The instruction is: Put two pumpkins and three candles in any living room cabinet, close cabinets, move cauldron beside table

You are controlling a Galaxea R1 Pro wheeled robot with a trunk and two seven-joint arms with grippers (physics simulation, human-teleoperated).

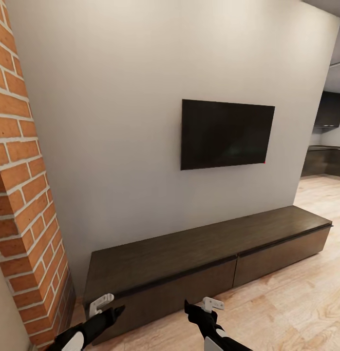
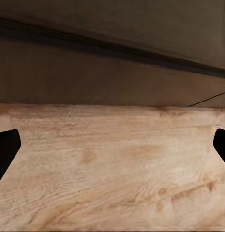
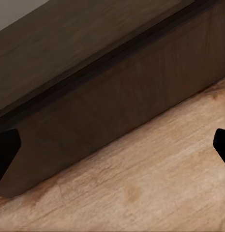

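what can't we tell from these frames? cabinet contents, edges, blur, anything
- Cabinet interior: both drawer fronts are shut in the head view, so contents are hidden.
- Cabinet's left end: partly hidden behind the left gripper in the head view.
- Left gripper and right gripper: wrist views cut the fingers at the picture edges, only dark tips show.
- Kitchen units: cut by the head view's right edge, too small for detail.

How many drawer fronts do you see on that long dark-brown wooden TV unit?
2: a left drawer front before the grippers and a right drawer front toward the kitchen side. Both look shut. The unit's left end is partly hidden.
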